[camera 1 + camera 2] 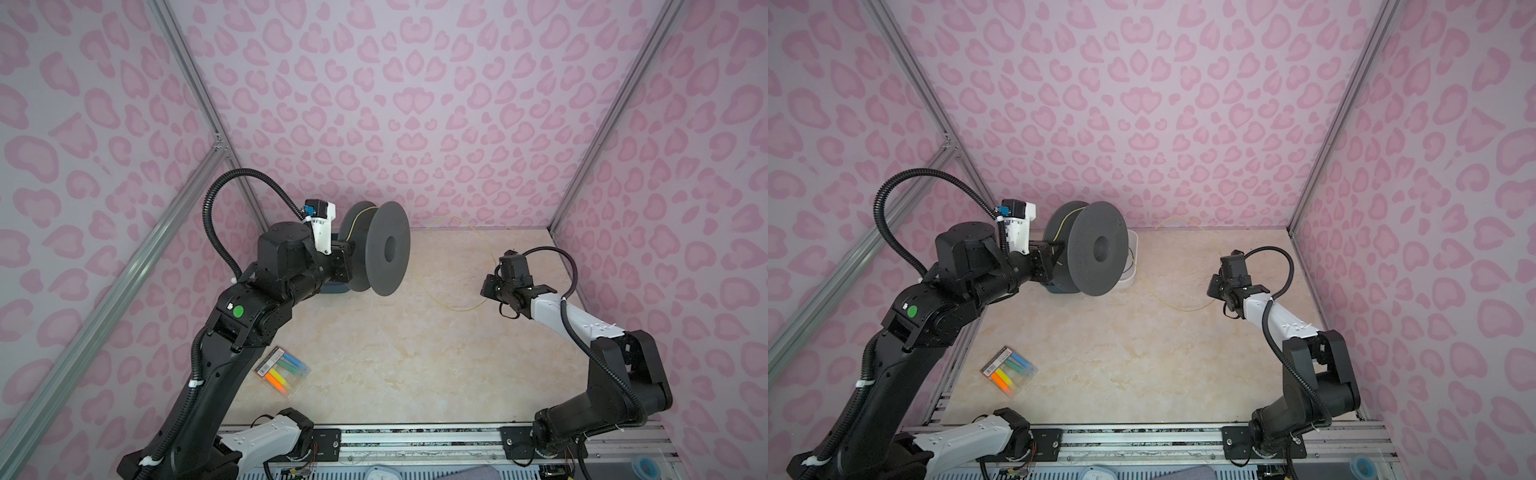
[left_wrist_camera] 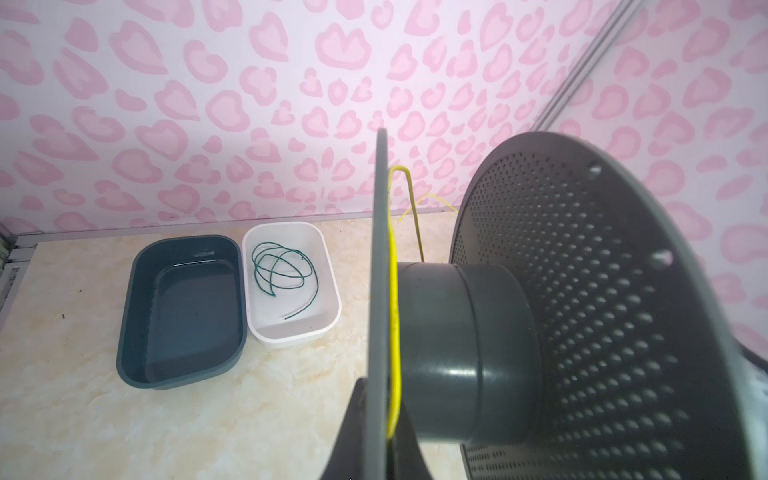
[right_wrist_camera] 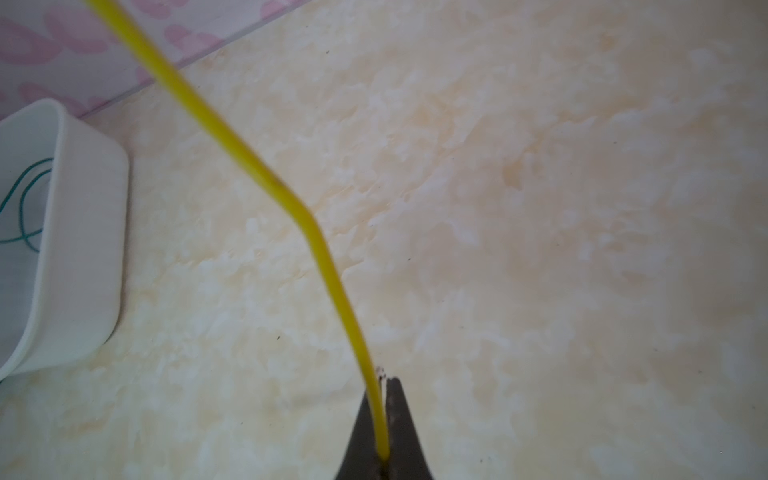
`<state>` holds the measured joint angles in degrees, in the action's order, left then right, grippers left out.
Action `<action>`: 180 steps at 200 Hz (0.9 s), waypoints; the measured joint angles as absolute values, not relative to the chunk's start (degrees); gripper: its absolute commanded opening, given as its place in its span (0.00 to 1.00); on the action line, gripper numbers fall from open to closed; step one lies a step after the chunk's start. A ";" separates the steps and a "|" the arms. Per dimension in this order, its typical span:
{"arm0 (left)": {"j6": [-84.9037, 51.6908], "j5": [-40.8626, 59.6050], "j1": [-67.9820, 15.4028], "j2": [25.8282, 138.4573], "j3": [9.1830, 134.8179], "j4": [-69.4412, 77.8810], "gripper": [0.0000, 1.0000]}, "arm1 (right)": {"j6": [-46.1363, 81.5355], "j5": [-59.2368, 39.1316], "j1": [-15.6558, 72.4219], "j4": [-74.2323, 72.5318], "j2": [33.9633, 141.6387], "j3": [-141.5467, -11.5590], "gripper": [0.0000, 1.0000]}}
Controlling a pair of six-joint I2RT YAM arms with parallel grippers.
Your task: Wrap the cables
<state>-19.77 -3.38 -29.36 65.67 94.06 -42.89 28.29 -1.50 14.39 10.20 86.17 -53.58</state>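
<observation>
The left gripper (image 2: pixel 380 419) pinches one flange of the spool (image 1: pixel 388 249), presenting the hub for winding. The right gripper (image 3: pixel 383 401) pinches the yellow cable (image 3: pixel 249 158), which loops slack to the spool. The green cable (image 2: pixel 282 270) waits in the white tray (image 2: pixel 291 338). Open table (image 1: pixel 415 353) lies between the arms; the rear wall (image 1: pixel 457 166) stands near the spool

Both arms are glossy black with blocky joint housings. The left arm (image 1: pixel 224 374) bears a round green sticker (image 1: pixel 238 311); its wrist carries a white-and-blue camera mount (image 1: pixel 322 216). Each has a white shell (image 1: pixel 602 328) dotted with small marks, and ribbed black conduit (image 1: pixel 214 208) tied on with white zip ties (image 1: pixel 194 383). The right gripper (image 3: pixel 382 386) ends in dark tapered fingers (image 3: pixel 405 432).
</observation>
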 measured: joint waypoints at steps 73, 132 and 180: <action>-22.83 -20.38 -28.12 70.72 91.33 -31.53 0.03 | 24.40 2.02 32.67 15.27 79.20 -57.87 0.00; -19.42 -31.99 -27.73 79.26 91.33 -24.49 0.04 | 24.38 8.19 41.69 22.15 69.36 -62.89 0.00; -18.96 -33.52 -25.54 83.13 91.85 -22.52 0.04 | 25.78 12.23 42.70 25.85 60.31 -64.47 0.00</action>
<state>-18.96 -33.52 -25.54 83.13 91.85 -22.52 25.78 12.23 42.70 25.85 60.31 -64.47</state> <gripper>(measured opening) 0.084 0.049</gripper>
